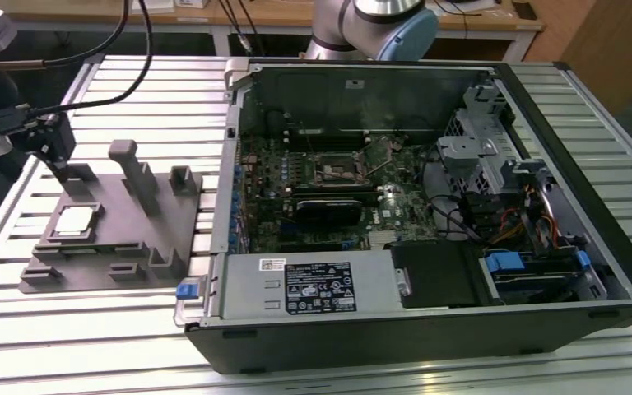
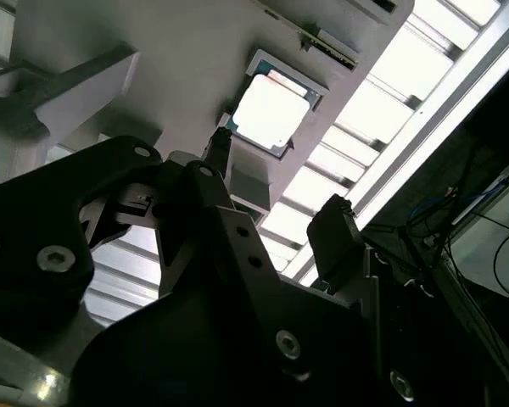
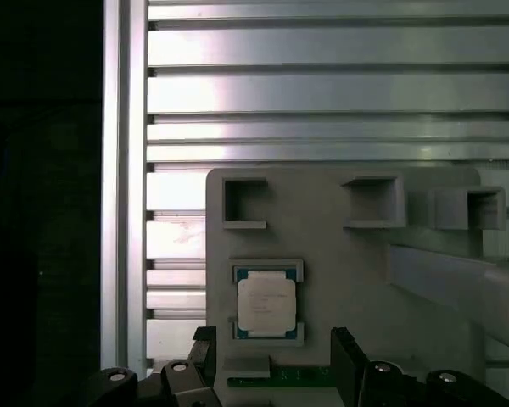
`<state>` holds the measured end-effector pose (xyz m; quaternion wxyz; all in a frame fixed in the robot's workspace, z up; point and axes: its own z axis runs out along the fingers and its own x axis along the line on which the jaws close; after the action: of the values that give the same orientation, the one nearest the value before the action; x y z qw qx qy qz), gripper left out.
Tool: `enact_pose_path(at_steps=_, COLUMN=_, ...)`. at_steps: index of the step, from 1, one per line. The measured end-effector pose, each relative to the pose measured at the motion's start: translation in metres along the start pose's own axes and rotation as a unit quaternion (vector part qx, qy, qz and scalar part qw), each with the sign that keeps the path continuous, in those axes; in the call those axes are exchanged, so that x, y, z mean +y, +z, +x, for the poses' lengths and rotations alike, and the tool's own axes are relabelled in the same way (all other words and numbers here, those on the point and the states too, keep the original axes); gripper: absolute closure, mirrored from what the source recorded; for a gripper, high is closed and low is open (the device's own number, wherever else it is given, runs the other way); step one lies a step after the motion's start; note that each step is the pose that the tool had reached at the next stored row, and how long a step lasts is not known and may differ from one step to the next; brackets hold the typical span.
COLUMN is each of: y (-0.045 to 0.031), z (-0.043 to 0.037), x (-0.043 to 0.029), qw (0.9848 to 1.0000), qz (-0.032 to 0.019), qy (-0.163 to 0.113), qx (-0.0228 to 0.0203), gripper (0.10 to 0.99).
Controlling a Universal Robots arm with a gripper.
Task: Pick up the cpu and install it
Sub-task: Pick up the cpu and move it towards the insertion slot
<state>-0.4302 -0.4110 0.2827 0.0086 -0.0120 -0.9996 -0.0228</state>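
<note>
Gripper (image 2: 276, 180) over the cpu (image 2: 270, 112) in its fixture tray (image 2: 165, 30)

The cpu lies flat in a square recess of the grey fixture tray, its metal top glaring white. The gripper's two dark fingers (image 2: 335, 233) are spread apart with nothing between them, one tip lined up near a corner of the chip. A thin green circuit board (image 2: 327, 40) lies on the tray just beyond the cpu. The tray rests on a slatted aluminium table (image 2: 390, 80), and dark cables (image 2: 458, 212) show past the table's edge.
</note>
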Motion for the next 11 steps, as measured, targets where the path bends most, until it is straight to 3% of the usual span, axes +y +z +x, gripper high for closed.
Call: enact_pose_path(at_steps=11, y=-0.0112, z=0.0002, x=0.0005, qw=1.0000, qz=0.0000, qy=0.000, qx=0.0000, gripper=0.439)
